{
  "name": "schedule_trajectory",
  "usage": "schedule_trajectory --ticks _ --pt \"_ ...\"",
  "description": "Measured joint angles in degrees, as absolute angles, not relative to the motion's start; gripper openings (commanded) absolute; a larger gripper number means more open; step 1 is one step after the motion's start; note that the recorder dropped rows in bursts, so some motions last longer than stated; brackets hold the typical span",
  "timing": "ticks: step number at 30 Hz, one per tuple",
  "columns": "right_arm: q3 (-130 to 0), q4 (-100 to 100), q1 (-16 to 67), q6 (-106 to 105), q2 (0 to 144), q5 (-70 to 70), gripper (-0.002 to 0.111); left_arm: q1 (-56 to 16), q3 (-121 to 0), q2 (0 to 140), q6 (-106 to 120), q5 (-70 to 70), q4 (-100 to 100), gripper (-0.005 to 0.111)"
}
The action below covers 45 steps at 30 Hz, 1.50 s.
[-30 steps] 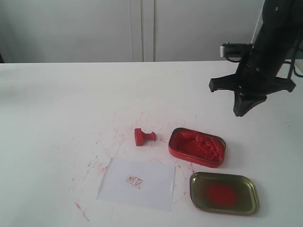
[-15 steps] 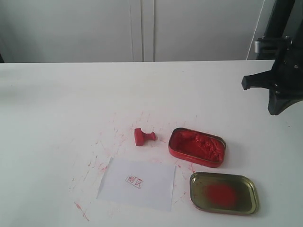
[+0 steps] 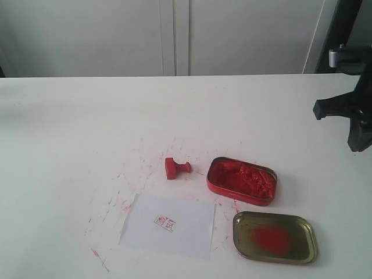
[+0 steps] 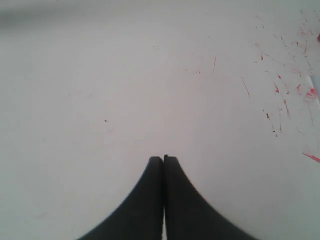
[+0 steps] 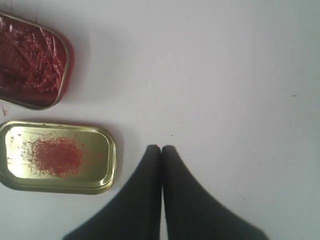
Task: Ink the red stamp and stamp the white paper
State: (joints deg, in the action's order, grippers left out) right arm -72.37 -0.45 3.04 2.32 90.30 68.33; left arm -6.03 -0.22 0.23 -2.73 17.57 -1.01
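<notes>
The red stamp (image 3: 176,168) lies on its side on the table, left of the red tin. The white paper (image 3: 168,225) lies flat in front of it and carries a small red print (image 3: 166,222). My right gripper (image 3: 359,142) hangs shut at the far right edge of the exterior view, well away from the stamp; in the right wrist view its jaws (image 5: 161,148) are pressed together with nothing between them. My left gripper (image 4: 163,158) is shut too, over bare table, and does not show in the exterior view.
The red tin of lumpy paste (image 3: 242,181) (image 5: 31,60) sits right of the stamp. Its gold lid with a red smear (image 3: 275,236) (image 5: 56,157) lies in front of it. Red smudges (image 3: 125,192) (image 4: 285,95) mark the white tabletop around the paper.
My right arm has swung to the right, from above the red tin's far side out to the right edge of the view. Stamp, paper and tins have not moved.
</notes>
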Motion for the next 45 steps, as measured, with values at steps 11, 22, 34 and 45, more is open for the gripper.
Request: schedule_trajectory --ticks 11,22,34,45 --pt "-64.98 -0.55 3.04 2.32 78.18 64.08 0.0 -6.03 -0.22 0.23 -2.73 17.57 -1.01 0.0" --pt "-58.88 -0.67 3.04 2.32 66.49 59.29 0.0 -6.03 -0.22 0.23 -2.73 17.57 -1.01 0.0" --pt "-52.73 -0.76 3.04 2.32 54.36 53.94 0.0 -6.03 -0.22 0.23 -2.73 17.57 -1.01 0.0" --pt "-47.37 -0.76 2.96 2.32 41.67 50.33 0.0 -6.03 -0.22 0.23 -2.73 17.57 -1.01 0.0"
